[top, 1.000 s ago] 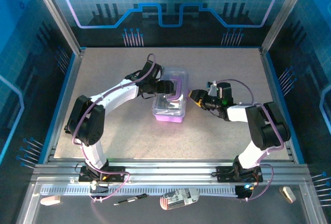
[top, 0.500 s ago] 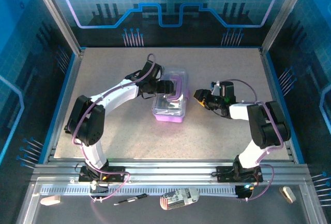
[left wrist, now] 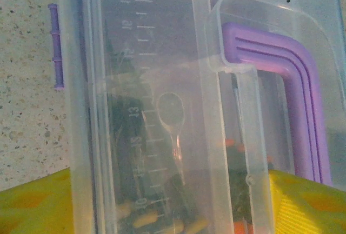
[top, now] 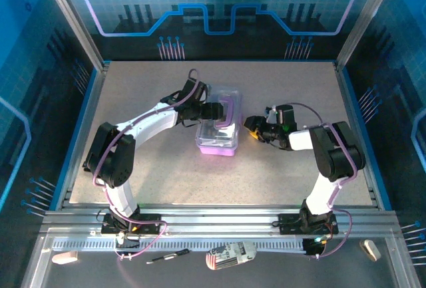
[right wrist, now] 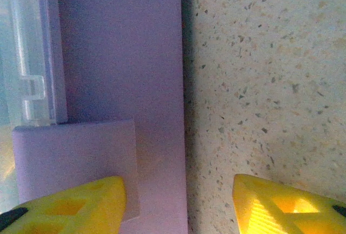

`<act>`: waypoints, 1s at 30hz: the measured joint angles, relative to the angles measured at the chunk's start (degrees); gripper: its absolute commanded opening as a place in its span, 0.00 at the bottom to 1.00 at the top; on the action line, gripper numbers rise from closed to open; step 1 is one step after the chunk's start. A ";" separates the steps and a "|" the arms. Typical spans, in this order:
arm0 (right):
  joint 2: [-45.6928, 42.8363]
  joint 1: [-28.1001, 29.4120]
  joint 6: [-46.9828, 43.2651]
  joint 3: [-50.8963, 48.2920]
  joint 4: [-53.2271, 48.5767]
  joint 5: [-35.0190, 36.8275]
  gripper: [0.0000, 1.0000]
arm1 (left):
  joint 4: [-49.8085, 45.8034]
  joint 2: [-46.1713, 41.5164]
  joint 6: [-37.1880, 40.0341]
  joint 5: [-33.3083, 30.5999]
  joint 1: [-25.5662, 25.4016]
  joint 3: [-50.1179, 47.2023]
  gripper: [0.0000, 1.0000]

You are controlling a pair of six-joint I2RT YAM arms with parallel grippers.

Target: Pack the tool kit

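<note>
1. Worktop [top: 153, 161]: speckled grey, carrying the kit near its middle.
2. Tool kit [top: 218, 135]: clear lid down on a purple base. Long axis runs from the arm bases toward the far edge, slightly tilted. It lies between the two hands.
3. Left hand [top: 214, 111]: the nearer one, over the kit's far-left part, fingers spread wide across the lid. Whether it presses down cannot be told.
4. Right hand [top: 255, 130]: just beside the kit's long right side and facing it. The kit lies to its left. Fingers spread, pinching nothing.
5. Handle [left wrist: 303, 93]: purple, lying along the long axis.
6. Clasp [right wrist: 75, 158]: purple tab under one right fingertip, probably the next thing to press.
7. Screwdrivers [left wrist: 230, 143]: dim through the lid.
</note>
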 measured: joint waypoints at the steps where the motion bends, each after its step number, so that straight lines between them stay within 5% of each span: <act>1: 0.26 0.13 0.20 0.15 0.15 0.04 0.57 | 0.46 0.00 -0.02 0.00 0.11 -0.20 0.63; 12: 1.33 1.09 1.60 0.55 1.88 1.03 0.57 | 3.34 -0.17 -0.22 0.04 0.44 -1.55 0.64; 26: -15.34 -6.19 -8.57 1.11 -15.78 8.17 0.60 | -0.44 -2.38 -4.26 -0.44 -0.20 -1.81 0.98; 30: -17.88 -7.30 -10.25 1.07 -18.45 9.88 0.62 | -6.40 -4.15 -4.83 1.70 -0.24 -1.75 0.99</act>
